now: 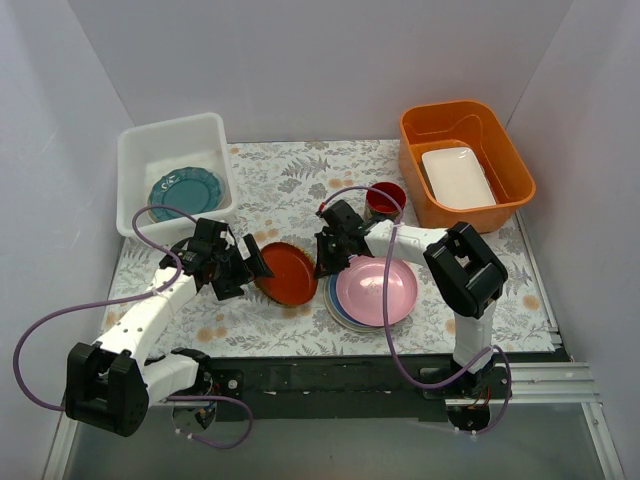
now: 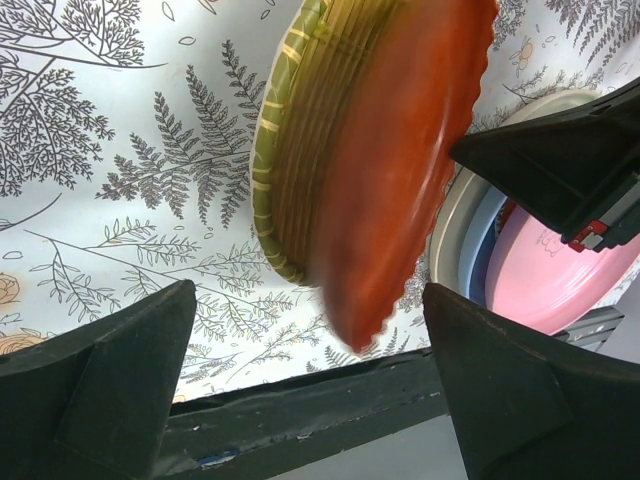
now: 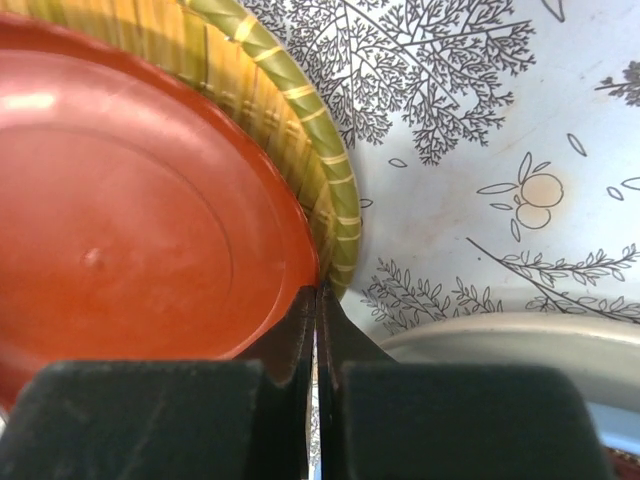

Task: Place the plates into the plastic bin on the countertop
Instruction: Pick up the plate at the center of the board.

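A red plate (image 1: 287, 272) lies tilted on a straw-yellow plate (image 2: 290, 150) on the leaf-print countertop (image 1: 290, 180). My left gripper (image 1: 250, 265) is open and empty just left of it; in the left wrist view (image 2: 310, 380) the blurred red plate (image 2: 400, 170) hangs ahead of the fingers. My right gripper (image 1: 325, 258) is shut, its tips (image 3: 318, 292) against the rims of the red plate (image 3: 130, 220) and the straw one (image 3: 300, 110). A stack topped by a pink plate (image 1: 375, 290) lies to its right. The white plastic bin (image 1: 135, 170) holds a teal plate (image 1: 185, 190).
An orange tub (image 1: 510, 160) at the back right holds a white rectangular dish (image 1: 458, 175). A dark red mug (image 1: 385, 198) stands just behind the right gripper. The black table edge runs close under the left fingers. White walls enclose three sides.
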`<control>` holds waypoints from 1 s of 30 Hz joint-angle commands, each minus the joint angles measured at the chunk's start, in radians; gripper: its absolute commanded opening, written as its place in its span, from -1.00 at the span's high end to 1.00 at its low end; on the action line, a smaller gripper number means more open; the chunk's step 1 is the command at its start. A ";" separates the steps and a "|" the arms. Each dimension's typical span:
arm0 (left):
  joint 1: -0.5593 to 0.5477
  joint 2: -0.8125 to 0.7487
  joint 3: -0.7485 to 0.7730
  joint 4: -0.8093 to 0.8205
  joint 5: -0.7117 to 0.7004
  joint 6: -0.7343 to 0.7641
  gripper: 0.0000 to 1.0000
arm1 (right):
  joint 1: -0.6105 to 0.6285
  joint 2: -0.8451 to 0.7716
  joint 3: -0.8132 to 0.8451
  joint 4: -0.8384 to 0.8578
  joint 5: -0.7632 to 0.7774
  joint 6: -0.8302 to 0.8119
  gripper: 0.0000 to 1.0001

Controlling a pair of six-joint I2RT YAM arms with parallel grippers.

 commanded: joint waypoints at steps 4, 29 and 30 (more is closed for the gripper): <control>-0.006 -0.039 -0.030 0.049 0.021 -0.014 -0.81 | 0.011 0.012 0.028 -0.014 0.018 -0.016 0.97; -0.046 0.004 -0.080 0.247 0.089 -0.118 -0.48 | 0.011 0.018 0.025 -0.005 0.001 -0.027 0.97; -0.050 0.014 -0.085 0.256 0.089 -0.121 -0.46 | 0.011 0.018 0.027 -0.004 0.001 -0.024 0.97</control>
